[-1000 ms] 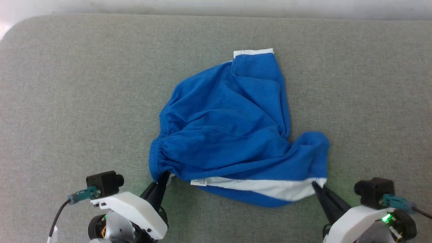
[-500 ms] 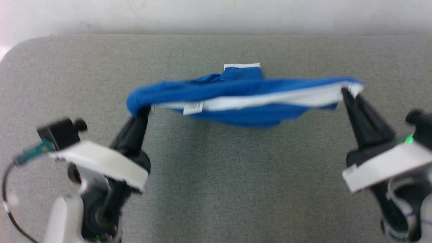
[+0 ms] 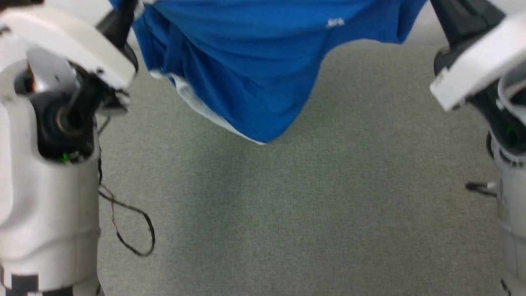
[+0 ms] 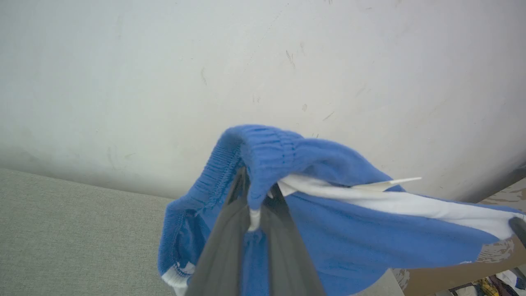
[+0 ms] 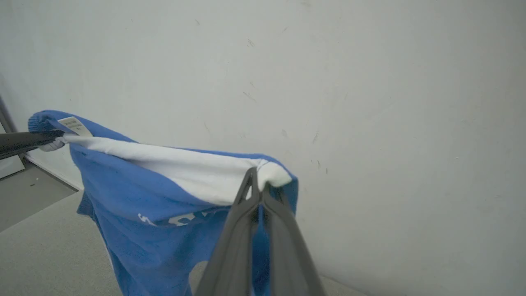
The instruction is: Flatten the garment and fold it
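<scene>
- Soft bright blue shorts (image 3: 246,61) with elastic waistband and white side stripe: lifted off the table, strung in the air between both arms at the top of the head view.
- Left gripper (image 4: 252,197), two long dark fingers: clenched on the gathered waistband corner. Blue elastic folds over the tips, and a bit of white fabric is pinched between them.
- Right gripper (image 5: 257,183), same dark fingers: clenched on the opposite corner, where the white stripe meets the edge. Fabric bunches over the tips.
- White stripe (image 5: 176,168) runs along the top edge from one grip to the other, slightly slack.
- Rest of the fabric sags below that edge in a loose, creased pouch. Its lowest rounded corner hangs above the table. White hem trim (image 3: 201,110) shows along the lower left side in the head view.
- Small white care label (image 5: 74,125) sticks up at the left-gripper end, just beside that gripper's finger at the left edge of the right wrist view.
- White printed lettering (image 5: 181,218) on the blue panel under the stripe; too partial to read.
- Grey woven fabric table top (image 3: 308,213) lies under the shorts.
- Thin black cable loop (image 3: 135,234) hangs beside the left arm's pale forearm (image 3: 45,205).
- Plain scuffed white wall (image 4: 287,61) is behind the shorts in both wrist views.
- Shorts are crumpled: not flat, not folded.
</scene>
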Controlling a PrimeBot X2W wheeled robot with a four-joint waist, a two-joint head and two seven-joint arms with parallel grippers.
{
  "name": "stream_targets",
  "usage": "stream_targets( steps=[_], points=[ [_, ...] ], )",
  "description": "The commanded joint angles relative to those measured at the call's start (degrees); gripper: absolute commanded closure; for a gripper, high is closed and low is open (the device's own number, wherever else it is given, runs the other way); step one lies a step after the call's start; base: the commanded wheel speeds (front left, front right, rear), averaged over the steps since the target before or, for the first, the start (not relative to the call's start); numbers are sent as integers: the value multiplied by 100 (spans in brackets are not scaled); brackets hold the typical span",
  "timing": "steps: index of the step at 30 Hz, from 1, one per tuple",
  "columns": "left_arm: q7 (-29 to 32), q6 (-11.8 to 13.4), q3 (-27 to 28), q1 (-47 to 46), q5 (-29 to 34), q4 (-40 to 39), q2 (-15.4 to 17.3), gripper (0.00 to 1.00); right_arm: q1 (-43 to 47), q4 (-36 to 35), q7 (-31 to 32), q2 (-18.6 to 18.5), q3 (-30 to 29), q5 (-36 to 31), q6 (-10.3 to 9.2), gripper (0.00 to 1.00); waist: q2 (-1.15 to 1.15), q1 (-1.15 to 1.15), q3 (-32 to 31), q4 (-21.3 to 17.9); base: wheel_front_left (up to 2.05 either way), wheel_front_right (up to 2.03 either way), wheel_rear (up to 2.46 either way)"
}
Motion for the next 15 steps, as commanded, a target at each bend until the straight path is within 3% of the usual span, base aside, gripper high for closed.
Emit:
stream_targets(
  steps=[1, 10, 15],
  points=[
    [24, 35, -10, -201, 77, 105, 41, 100, -206, 122, 32, 3, 11, 19, -4, 100, 0, 0, 149, -53, 0, 0, 0],
    [-166, 91, -109, -1814, 441, 1120, 199, 100, -2262, 1510, -103, 11, 280, -547, -4, 100, 0, 0, 1307, -145, 0, 0, 0],
    [-640, -134, -87, -2623, 527, 1390, 212, 100, -3324, 2165, -449, 36, 425, -986, -4, 100, 0, 0, 2053, -141, 0, 0, 0]
  ],
)
